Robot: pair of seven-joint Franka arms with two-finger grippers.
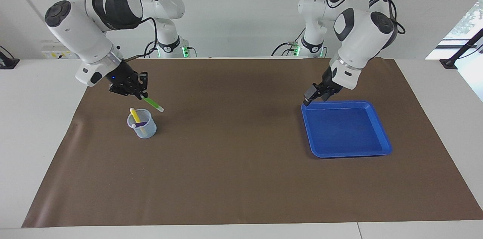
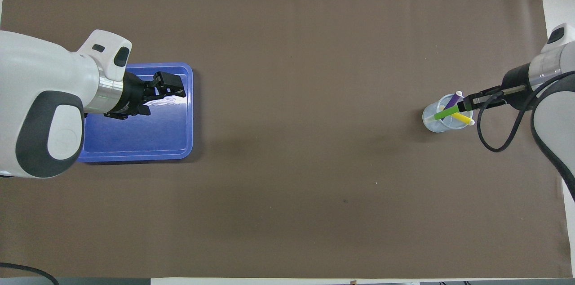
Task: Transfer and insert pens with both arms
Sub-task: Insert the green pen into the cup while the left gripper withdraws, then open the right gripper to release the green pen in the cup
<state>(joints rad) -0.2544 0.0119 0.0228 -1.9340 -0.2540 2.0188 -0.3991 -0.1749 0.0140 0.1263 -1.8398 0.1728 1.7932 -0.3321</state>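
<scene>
The right gripper [image 1: 140, 94] is clenched on the slim green pen with a whitish tip [image 1: 153, 103], carried at a slant, tip downward, over the small clear plastic cup [image 1: 142, 124]. That cup stands on the brown paper mat [image 1: 241, 178] toward the right arm's end of the table, about midway between the robots' edge and the opposite edge. Two pens are already in it: the yellow pen [image 1: 133, 114] and the purple pen [image 1: 141, 123], both leaning against the rim. In the facing view the green tip hangs just above and beside the rim, not yet inside.

So the step in hand looks like the insertion of the last pen. The next move, as I judge it, calls for tipping the pen more upright, centring its tip over the mouth and lowering before letting go. The two leaning pens crowd the opening and could deflect the tip, and the light cup may topple if its rim is pushed.

The left gripper [image 1: 316, 94] hangs with fingers spread and nothing in them over the side of the shallow blue plastic tray [image 1: 381, 129] closest to the middle of the table; this arm waits. The tray holds no pens.
</scene>
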